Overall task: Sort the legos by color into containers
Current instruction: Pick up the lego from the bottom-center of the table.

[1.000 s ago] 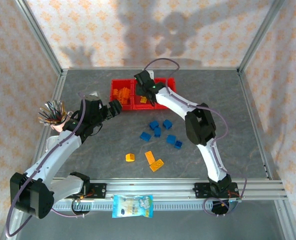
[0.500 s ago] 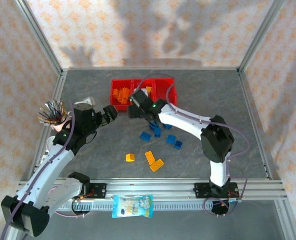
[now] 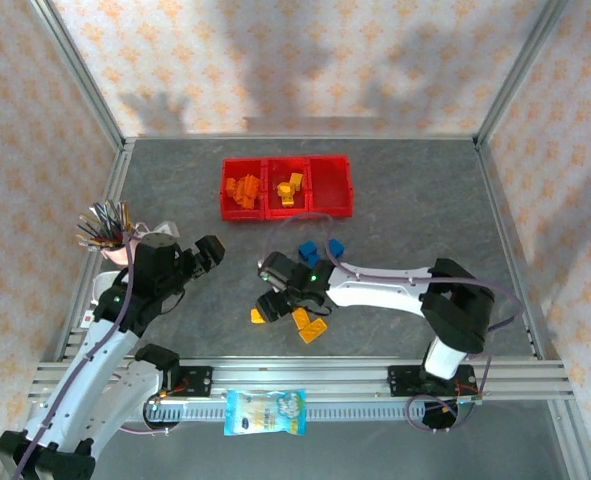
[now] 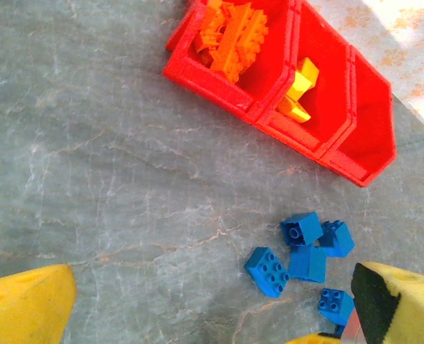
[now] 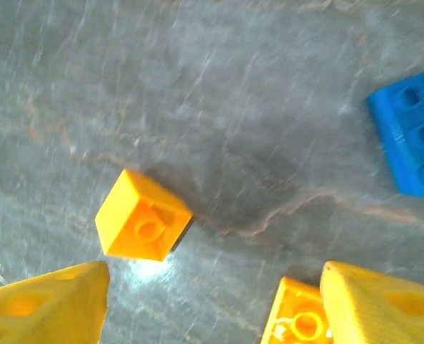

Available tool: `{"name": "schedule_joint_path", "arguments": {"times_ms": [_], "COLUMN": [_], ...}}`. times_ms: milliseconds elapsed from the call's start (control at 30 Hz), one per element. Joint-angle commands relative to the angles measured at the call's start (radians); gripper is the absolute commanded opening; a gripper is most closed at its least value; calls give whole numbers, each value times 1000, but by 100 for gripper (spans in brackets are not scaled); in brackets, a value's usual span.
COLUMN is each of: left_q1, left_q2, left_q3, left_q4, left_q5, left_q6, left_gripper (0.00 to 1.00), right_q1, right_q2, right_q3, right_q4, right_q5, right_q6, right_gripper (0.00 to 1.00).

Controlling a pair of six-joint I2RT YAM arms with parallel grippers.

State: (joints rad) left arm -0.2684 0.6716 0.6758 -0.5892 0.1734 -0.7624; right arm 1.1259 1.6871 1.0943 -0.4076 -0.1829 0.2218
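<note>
The red containers (image 3: 320, 208) stand in a row at the back; orange legos (image 3: 241, 190) fill the left bin and yellow legos (image 3: 290, 188) lie in the middle one. Blue bricks (image 3: 320, 250) and yellow bricks (image 3: 310, 325) lie loose on the table. My right gripper (image 3: 273, 296) hovers open just above a small yellow brick (image 5: 143, 216), with a second yellow brick (image 5: 301, 319) beside its right finger (image 5: 384, 308). My left gripper (image 3: 207, 252) is open and empty, looking over the blue bricks (image 4: 305, 247) and the containers (image 4: 319, 147).
A pink cup of pens (image 3: 108, 232) stands at the left edge beside my left arm. A blue-and-white snack packet (image 3: 265, 412) lies on the near aluminium rail (image 3: 355, 378). Frame posts and patterned walls close in the table.
My right gripper has left the bins and swung down to the loose yellow bricks near the front. The left arm has drawn back toward the near left, still open.
</note>
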Motion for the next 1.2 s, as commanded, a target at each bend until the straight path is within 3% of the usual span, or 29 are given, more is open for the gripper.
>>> {"name": "schedule_joint_path", "arguments": {"times_ms": [0, 433, 867, 1167], "left_q1": [5, 5, 4, 4], "left_q2": [-36, -50, -26, -18], "left_q3": [-21, -20, -13, -11], "left_q4": [-53, -93, -84, -83], "left_q5": [-2, -34, -60, -68], "left_q6": [-48, -61, -53, -49], "left_gripper": [99, 99, 99, 99], "right_q1": [34, 45, 9, 4], "right_q2": [-17, 102, 257, 291], "right_q3": [-28, 2, 128, 179], "right_q4": [65, 99, 103, 85], "right_q5": [-6, -56, 12, -1], "right_q6": [-83, -230, -247, -244], "right_gripper": [76, 72, 66, 54]}}
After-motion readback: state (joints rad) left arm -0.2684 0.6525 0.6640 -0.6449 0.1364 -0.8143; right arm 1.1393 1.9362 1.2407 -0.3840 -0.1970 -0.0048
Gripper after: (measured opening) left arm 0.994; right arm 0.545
